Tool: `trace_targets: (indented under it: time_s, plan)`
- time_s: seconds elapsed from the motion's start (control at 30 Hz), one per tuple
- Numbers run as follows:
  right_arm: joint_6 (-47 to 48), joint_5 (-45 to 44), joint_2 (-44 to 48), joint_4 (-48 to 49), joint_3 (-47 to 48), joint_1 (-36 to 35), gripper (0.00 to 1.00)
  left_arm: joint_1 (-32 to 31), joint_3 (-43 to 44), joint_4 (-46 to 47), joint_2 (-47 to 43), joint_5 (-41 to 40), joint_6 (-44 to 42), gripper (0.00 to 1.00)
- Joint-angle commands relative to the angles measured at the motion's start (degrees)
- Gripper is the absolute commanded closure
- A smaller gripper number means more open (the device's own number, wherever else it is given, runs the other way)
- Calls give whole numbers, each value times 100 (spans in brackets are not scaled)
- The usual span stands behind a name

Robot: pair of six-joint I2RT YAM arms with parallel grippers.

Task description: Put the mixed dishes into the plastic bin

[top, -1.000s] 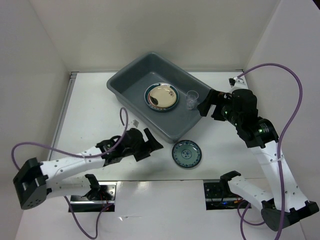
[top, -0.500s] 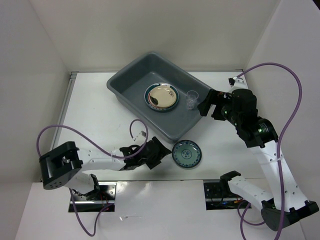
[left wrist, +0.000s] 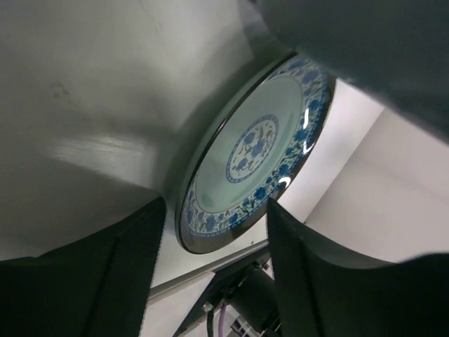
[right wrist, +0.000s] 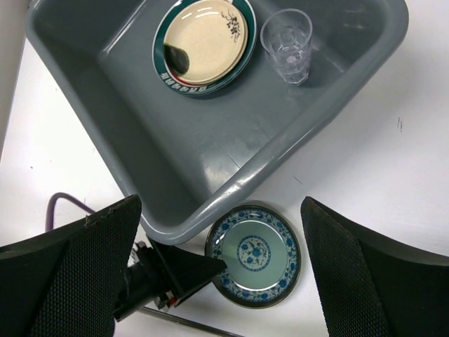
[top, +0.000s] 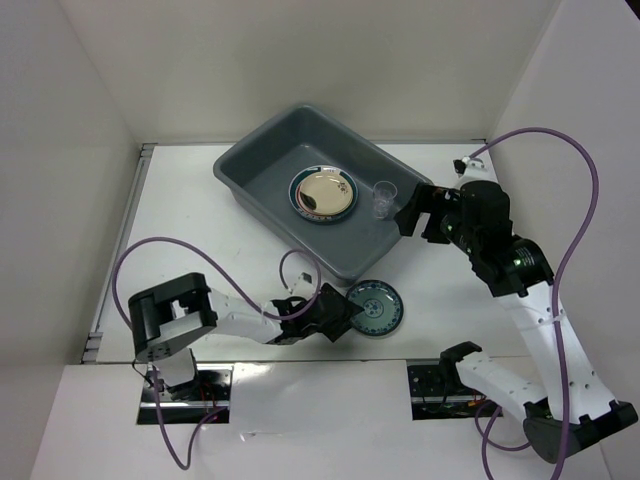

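The dark grey plastic bin stands at the table's back middle. Inside it lie stacked plates, a gold-cream one on top, with a clear cup upright beside them. A small teal patterned plate lies on the table in front of the bin's near right corner. My left gripper is low at that plate's left rim, jaws apart with the rim between them, not clamped. My right gripper hangs wide open and empty above the bin's right side.
Purple cables loop from both arms. White walls close in the table on three sides. Two recessed metal openings sit at the near edge. The bin's rolled rim is very close to the teal plate.
My left arm has swept right along the table's front to the teal plate, and its jaws have narrowed around the plate's rim. The right arm has barely moved.
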State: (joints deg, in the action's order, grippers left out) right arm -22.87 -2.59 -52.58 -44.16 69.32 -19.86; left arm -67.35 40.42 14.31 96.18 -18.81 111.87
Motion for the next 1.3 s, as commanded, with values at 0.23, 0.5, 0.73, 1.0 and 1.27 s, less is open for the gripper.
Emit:
trace_targets:
  time_s: [0.23,0.5,0.73,1.0,1.27]
  plan:
    - [125,-189,300,171,-234,-168,1,-94,132,-287,296,79,397,67]
    - [125,-312,301,171,-235,-168,1,-94,326,-596,296,193,344,100]
    - [125,-427,406,118,-120,-168,1,-41,458,-824,-265,946,-490,100]
    - [125,-479,670,118,-173,-168,1,161,238,-1439,-1619,1679,-1193,100]
    - [64,-532,854,118,-95,-168,1,283,1158,-1931,-2385,1363,-1975,100]
